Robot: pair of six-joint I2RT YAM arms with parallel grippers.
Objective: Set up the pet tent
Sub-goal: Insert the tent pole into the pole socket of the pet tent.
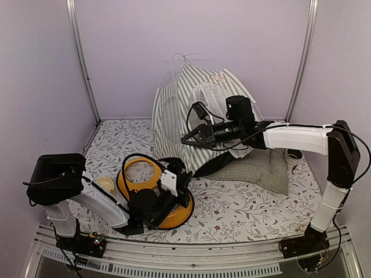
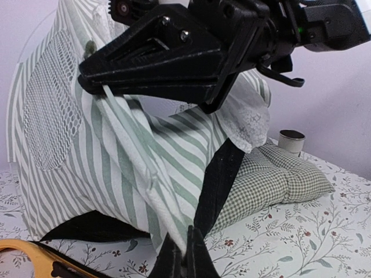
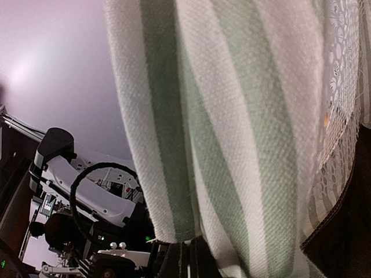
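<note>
The pet tent [image 1: 191, 95] stands at the back centre, green-and-white striped, with thin white poles poking out of its top and a round mesh window [image 2: 49, 110] on its side. My right gripper [image 1: 185, 140] reaches in from the right and is shut on the tent's front fabric edge about halfway up; the left wrist view shows that gripper [image 2: 87, 74] from below. My left gripper [image 2: 186, 250] is shut on the lower end of the same striped seam, well above the table. In the right wrist view the striped fabric [image 3: 232, 116] hangs down into my shut right gripper [image 3: 197, 260].
A green-checked cushion [image 1: 258, 168] lies to the right of the tent, partly under the right arm. An orange ring-shaped object [image 1: 136, 174] sits at the front left under my left arm. A small cup [image 2: 291, 141] stands behind the cushion. The floral tabletop [image 1: 243, 211] is walled on three sides.
</note>
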